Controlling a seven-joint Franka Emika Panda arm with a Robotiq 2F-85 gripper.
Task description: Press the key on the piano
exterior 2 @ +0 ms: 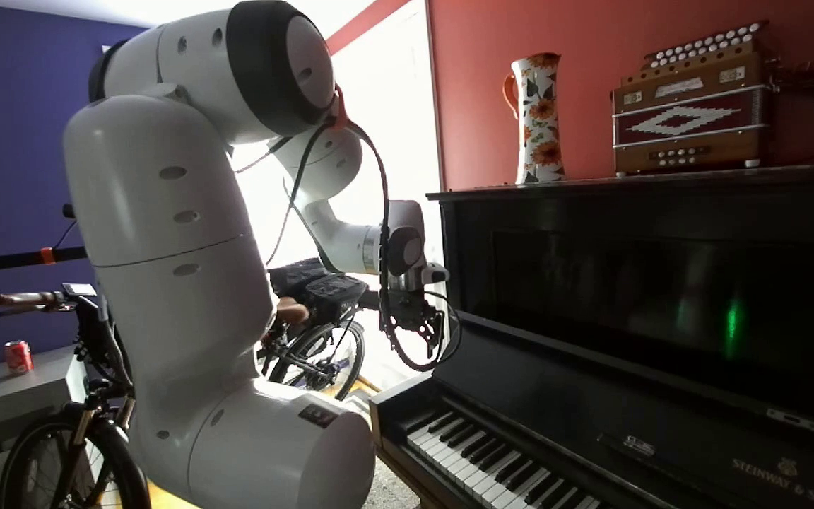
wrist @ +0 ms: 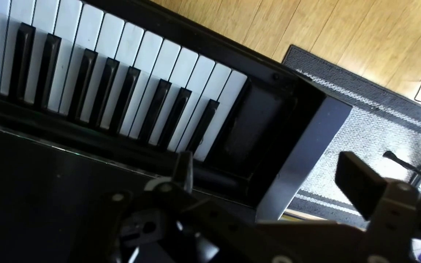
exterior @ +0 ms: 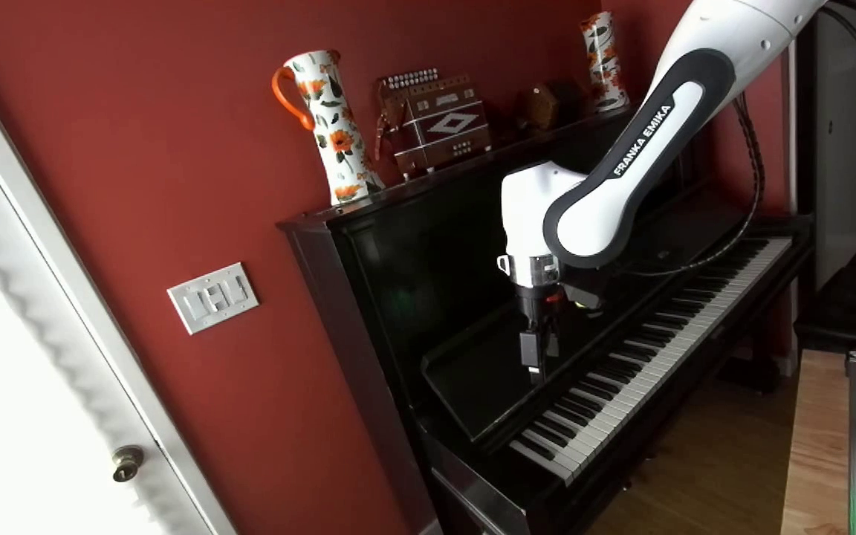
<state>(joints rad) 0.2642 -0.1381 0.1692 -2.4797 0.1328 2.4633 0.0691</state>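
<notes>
The glossy black upright piano [exterior: 413,253] fills the middle of an exterior view, its white and black keys [exterior: 621,371] running away from the door side. Part of that row of keys [exterior 2: 485,452] also shows in an exterior view [exterior 2: 591,276]. Hanging fingers-down over the door-side end of the piano, my gripper [exterior: 542,358] is apart from the keys. In the wrist view the gripper [wrist: 265,160] stands wide open with nothing between its fingers. One finger [wrist: 184,168] overlaps the inner edge near the last keys; the opposite finger [wrist: 358,182] lies past the piano's end block [wrist: 309,146].
On the piano's top stand a floral jug [exterior: 337,134], an accordion [exterior: 443,126] and a floral vase [exterior: 604,63]. A cable [exterior 2: 384,233] loops beside the arm's wrist. Beyond the end block lie a grey rug [wrist: 364,138] and a bicycle [exterior 2: 322,353]. A wooden tabletop [exterior: 818,438] adjoins the robot's base.
</notes>
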